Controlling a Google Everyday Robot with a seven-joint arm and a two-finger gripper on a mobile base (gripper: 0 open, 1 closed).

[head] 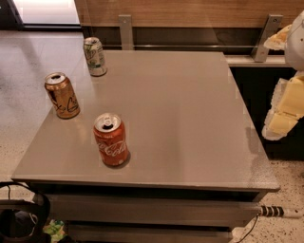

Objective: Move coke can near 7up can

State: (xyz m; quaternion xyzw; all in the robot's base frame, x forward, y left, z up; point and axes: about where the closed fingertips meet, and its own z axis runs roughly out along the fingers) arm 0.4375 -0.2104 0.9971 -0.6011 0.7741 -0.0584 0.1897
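Where the view comes nearest, lower than the gripper [282, 118] and toward the camera, item one: striped black-and-white cable end [280, 211], jutting out at the table's front right corner.

Item two: dark rounded object [19, 220], low down, far to the gripper's left.

Item three: grey table [190, 133], flat top, its right edge just left of the gripper.

Item four: coke can [110, 140], red-orange, white script, silver top, upright. It stands near the table's front edge, well to the left of the gripper and somewhat nearer the camera.

Item five: the gripper itself, pale yellow and white, hanging off the table's right side at the view's right edge, holding nothing that can be seen. It is spread wide.

Item six: golden-brown can [61, 95], dark markings, upright, farther left and farther back than the coke can.

Item seven: 7up can [95, 56], pale with green markings, upright at the far left corner, well apart from the coke can.

Item eight: wood panel [190, 12] with metal brackets [126, 31], behind all.
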